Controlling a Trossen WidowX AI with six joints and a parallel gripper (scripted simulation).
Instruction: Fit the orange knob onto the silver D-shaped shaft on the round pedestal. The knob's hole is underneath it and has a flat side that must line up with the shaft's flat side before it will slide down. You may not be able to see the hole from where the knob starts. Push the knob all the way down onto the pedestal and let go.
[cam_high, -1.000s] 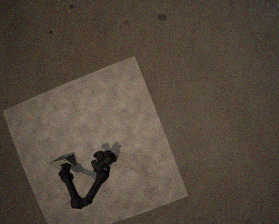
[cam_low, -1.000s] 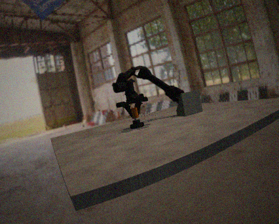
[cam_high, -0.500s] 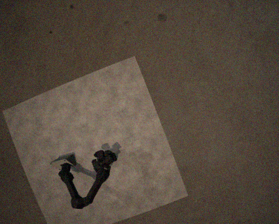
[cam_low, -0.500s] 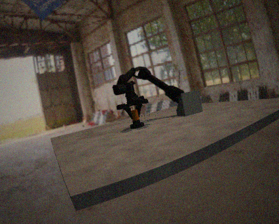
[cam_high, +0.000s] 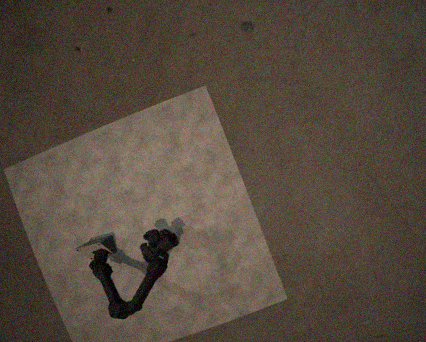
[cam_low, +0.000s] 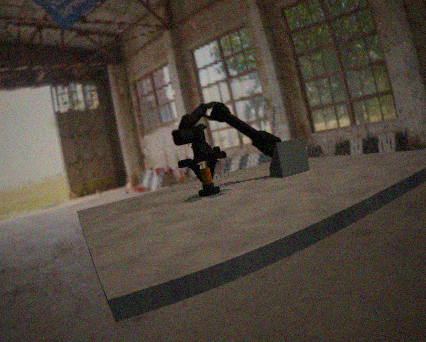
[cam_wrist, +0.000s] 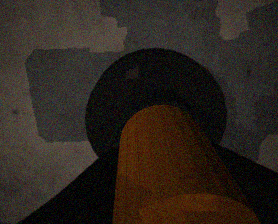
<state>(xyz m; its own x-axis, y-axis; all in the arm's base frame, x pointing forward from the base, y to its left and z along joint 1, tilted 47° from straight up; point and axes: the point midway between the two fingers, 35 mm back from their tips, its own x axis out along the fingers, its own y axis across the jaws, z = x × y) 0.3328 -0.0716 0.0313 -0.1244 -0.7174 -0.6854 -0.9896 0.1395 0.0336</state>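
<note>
Smooth orange knob (cam_wrist: 165, 165) filling the lower centre of the wrist view, plain cylinder shape, fingers (cam_low: 205, 172) pinching it, knob upright on the shaft, down at the dark round pedestal (cam_wrist: 115, 100), pedestal sitting on the pale mottled bench (cam_high: 150, 150), left of centre in the exterior view

The wrist view looks down along the orange knob (cam_wrist: 165, 165), whose rounded body fills the lower middle of the frame and runs off its bottom edge. Directly beyond its far end lies the round pedestal (cam_wrist: 125, 90), a dark disc partly covered by the knob, with a small paler spot near its upper left. The shaft is hidden. Dark slopes flank the knob at both lower corners. The pale mottled bench (cam_wrist: 65, 25) carries angular grey shadows around the pedestal.
</note>
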